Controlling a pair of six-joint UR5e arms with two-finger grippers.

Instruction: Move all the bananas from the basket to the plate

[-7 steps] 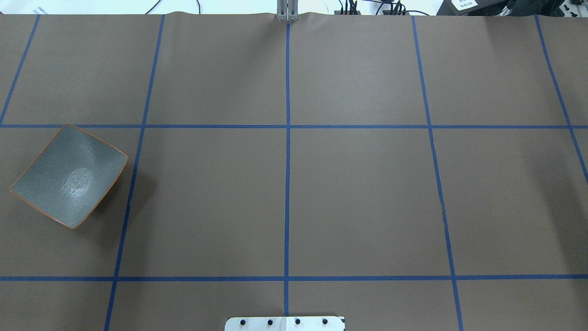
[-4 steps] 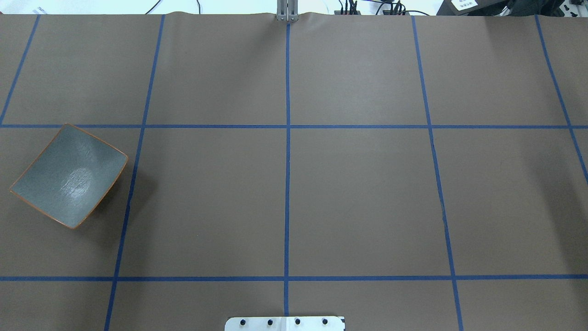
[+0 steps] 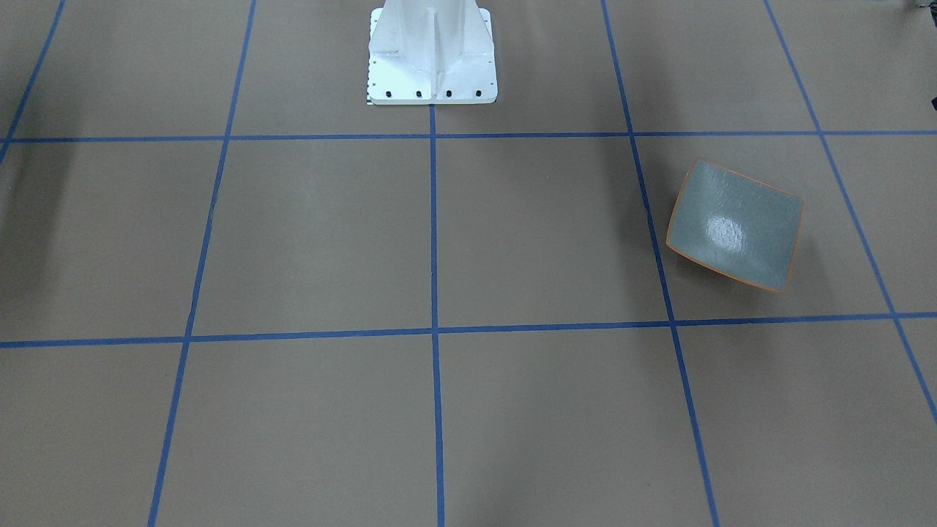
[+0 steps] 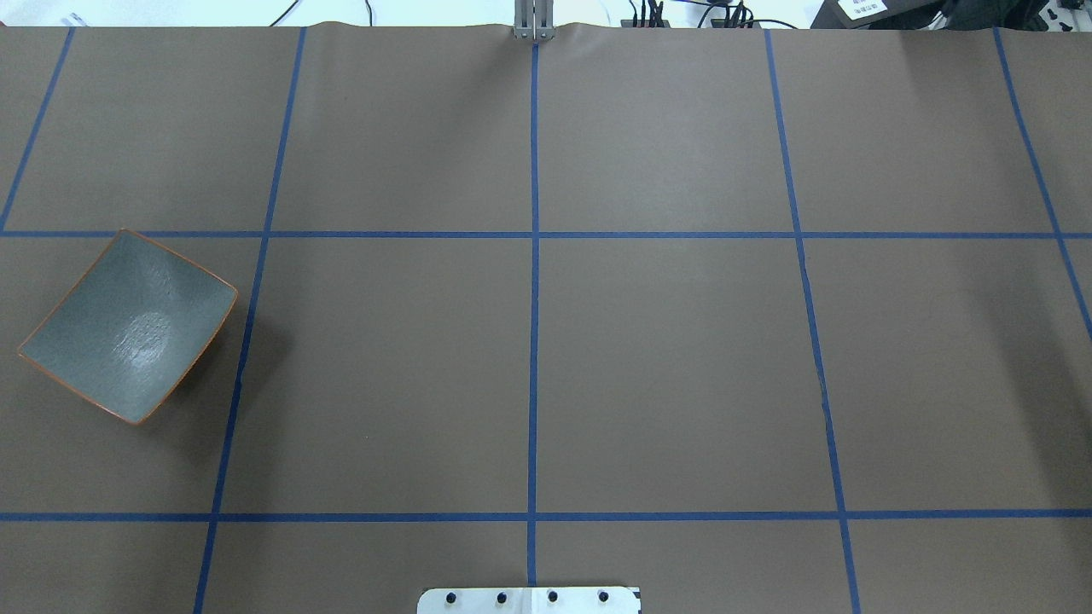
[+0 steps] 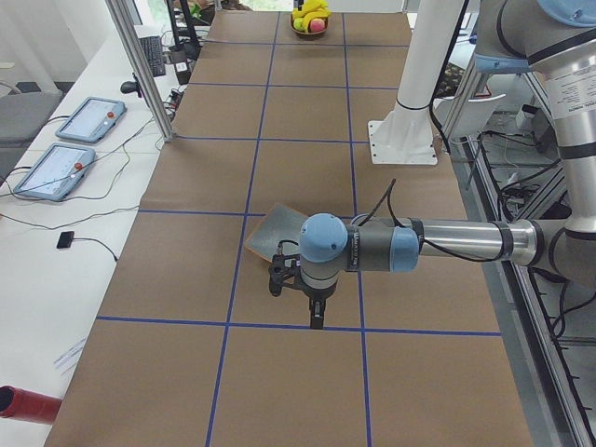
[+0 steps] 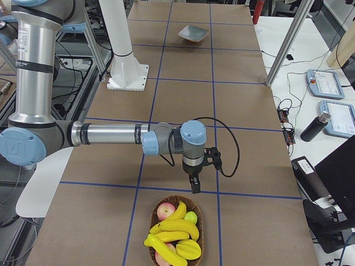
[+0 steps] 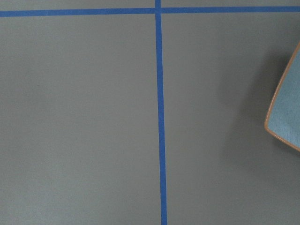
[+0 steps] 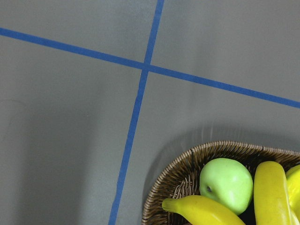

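The bananas [image 6: 173, 226] lie in a wicker basket [image 6: 153, 223] at the table's right end; two of them show in the right wrist view [image 8: 201, 211]. The grey plate [image 4: 128, 328] with an orange rim sits empty at the left end and also shows in the front view [image 3: 736, 227]. My right gripper [image 6: 195, 187] points down above the table just short of the basket. My left gripper [image 5: 317, 318] points down beside the plate [image 5: 272, 226]. Both grippers show only in side views, so I cannot tell whether they are open or shut.
The basket also holds a green apple [image 8: 226, 185] and a red apple [image 6: 165, 210]. The white pedestal base [image 3: 432, 51] stands at the robot's edge of the table. An aluminium post [image 5: 140, 65] and two tablets [image 5: 88, 118] stand on the operators' side.
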